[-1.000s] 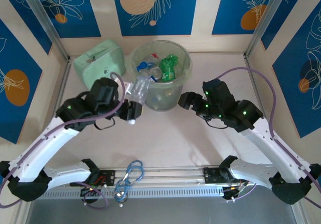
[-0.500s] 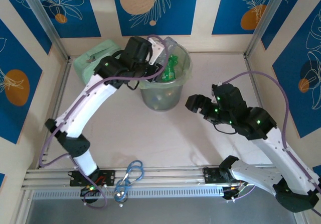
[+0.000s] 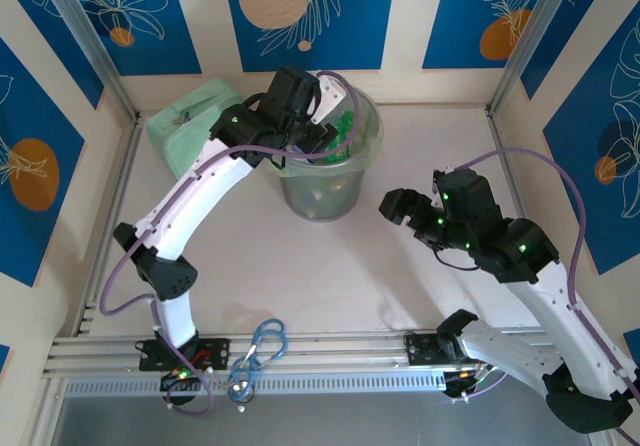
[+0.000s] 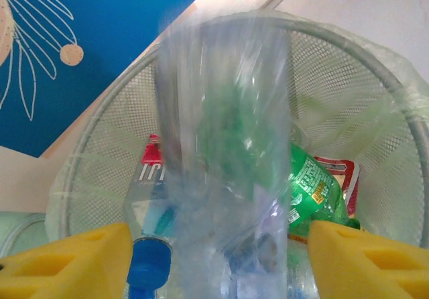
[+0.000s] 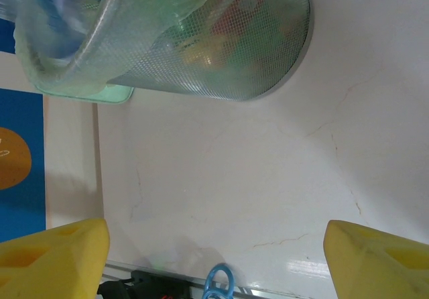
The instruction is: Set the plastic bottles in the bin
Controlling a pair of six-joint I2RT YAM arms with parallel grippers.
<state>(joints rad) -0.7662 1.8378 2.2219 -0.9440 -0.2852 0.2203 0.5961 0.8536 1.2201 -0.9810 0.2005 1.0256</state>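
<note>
My left gripper [image 3: 325, 121] hangs over the bin [image 3: 350, 181], a round pale-green mesh bucket. In the left wrist view a blurred clear plastic bottle [image 4: 224, 145] stands between the yellow fingers [image 4: 74, 262], with a gap on each side. The left gripper [image 4: 218, 245] is open and the bottle is loose above the bin's rim [image 4: 382, 54]. Inside lie a green bottle [image 4: 312, 185] and a clear bottle with a blue cap [image 4: 147, 265]. My right gripper [image 3: 395, 206] is open and empty, to the right of the bin [image 5: 221, 51].
A mint-green zip case [image 3: 195, 126] sits left of the bin, against the back wall. A blue carabiner [image 3: 262, 351] lies on the rail at the near edge, also seen as a blue carabiner [image 5: 218, 285] below the right gripper [image 5: 214, 259].
The left arm swung over from the front left of the bin to above it, carrying the clear bottle, and its jaws have opened. The right gripper drew back slightly to the right.
</note>
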